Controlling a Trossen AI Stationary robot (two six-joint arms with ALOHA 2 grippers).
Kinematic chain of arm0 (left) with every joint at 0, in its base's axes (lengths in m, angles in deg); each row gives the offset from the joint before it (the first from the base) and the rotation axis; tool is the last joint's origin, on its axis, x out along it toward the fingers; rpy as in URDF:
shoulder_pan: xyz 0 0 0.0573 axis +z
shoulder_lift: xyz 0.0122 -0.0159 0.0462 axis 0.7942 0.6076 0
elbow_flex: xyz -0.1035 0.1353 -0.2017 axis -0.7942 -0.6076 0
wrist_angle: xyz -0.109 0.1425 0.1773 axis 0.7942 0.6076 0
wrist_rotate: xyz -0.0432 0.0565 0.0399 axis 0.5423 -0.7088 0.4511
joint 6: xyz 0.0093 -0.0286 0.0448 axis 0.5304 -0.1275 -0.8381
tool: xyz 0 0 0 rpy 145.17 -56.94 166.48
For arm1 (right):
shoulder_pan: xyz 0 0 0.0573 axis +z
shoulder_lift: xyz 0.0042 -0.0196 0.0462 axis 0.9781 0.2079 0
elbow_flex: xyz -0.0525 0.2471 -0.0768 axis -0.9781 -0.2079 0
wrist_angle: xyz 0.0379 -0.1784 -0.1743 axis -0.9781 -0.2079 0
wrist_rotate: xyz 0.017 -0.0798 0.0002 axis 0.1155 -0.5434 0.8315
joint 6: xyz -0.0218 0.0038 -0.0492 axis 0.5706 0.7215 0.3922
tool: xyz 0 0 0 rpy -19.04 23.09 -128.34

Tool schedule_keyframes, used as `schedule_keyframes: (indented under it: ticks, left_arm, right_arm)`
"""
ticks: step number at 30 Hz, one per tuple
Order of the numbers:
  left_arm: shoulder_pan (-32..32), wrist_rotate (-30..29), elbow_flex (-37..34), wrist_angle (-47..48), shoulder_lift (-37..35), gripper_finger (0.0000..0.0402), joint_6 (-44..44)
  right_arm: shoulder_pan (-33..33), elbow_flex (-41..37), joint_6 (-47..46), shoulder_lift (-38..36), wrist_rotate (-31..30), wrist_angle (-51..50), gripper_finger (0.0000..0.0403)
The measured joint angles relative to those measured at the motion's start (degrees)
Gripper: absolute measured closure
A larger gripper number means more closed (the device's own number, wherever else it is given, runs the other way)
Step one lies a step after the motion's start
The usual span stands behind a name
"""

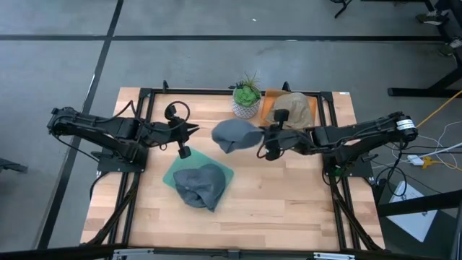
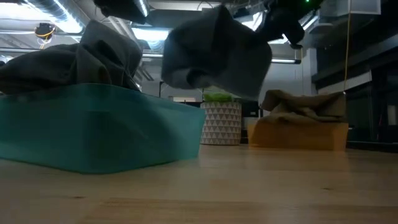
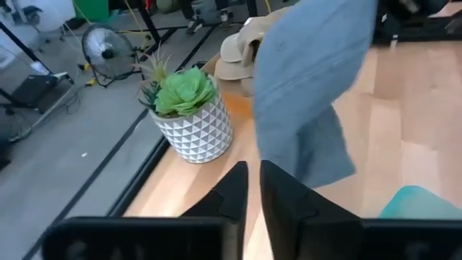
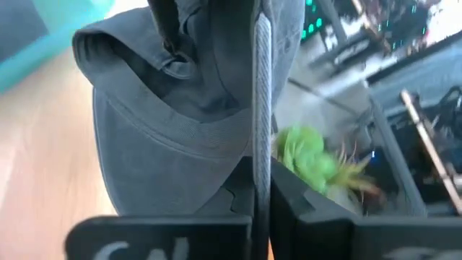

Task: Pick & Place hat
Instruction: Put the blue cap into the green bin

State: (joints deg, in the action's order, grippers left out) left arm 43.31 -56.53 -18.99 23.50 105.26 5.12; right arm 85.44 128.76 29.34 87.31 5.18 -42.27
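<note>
Wooden counter (image 1: pixel 289 195) seen from above, right gripper (image 1: pixel 263 137) with jaws clamped on a grey hat (image 1: pixel 235 134) hanging in the air near a potted succulent (image 1: pixel 247 97), left gripper (image 1: pixel 195 131) empty beside it, jaws nearly closed, teal tray (image 1: pixel 224 172) of grey hats (image 1: pixel 200 184) below.

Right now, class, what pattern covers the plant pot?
White with a raised triangle pattern on the plant pot; it shows best in the left wrist view.

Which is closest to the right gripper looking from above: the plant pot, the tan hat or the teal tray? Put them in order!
From the right gripper, holding the grey hat:
1. Tan hat, just behind it.
2. Plant pot, behind, slightly farther.
3. Teal tray, front left, farthest.
</note>
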Motion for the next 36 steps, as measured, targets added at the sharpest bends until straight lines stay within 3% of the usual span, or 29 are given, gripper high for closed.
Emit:
schedule_keyframes:
  ticks: [5,14,19,23,29,36]
  left_arm:
    - [0.5,1.6,0.0,0.3,1.3,0.0314,-3.8]
    - [3.8,11.8,0.0,-1.0,5.7,0.0184,-5.3]
    - [4.7,11.4,0.0,-5.5,7.5,0.0143,-8.9]
    - [5.4,9.4,0.0,-11.1,8.9,0.0137,-13.3]
    - [6.6,9.6,0.0,-17.1,11.6,0.0145,-16.7]
    - [6.8,1.6,0.0,-21.9,12.5,0.0212,-17.0]
  right_arm:
    - [0.0,0.3,3.4,0.0,2.3,4.5,0.0389]
    - [0.0,0.4,2.8,0.0,3.0,7.8,0.0387]
    - [0.0,0.4,2.7,0.0,5.4,9.2,0.0387]
    - [0.0,0.4,2.6,0.0,8.9,10.8,0.0387]
    - [0.0,0.4,2.2,0.0,9.1,14.4,0.0387]
    - [-0.1,0.4,-1.3,-0.1,9.0,14.6,0.0387]
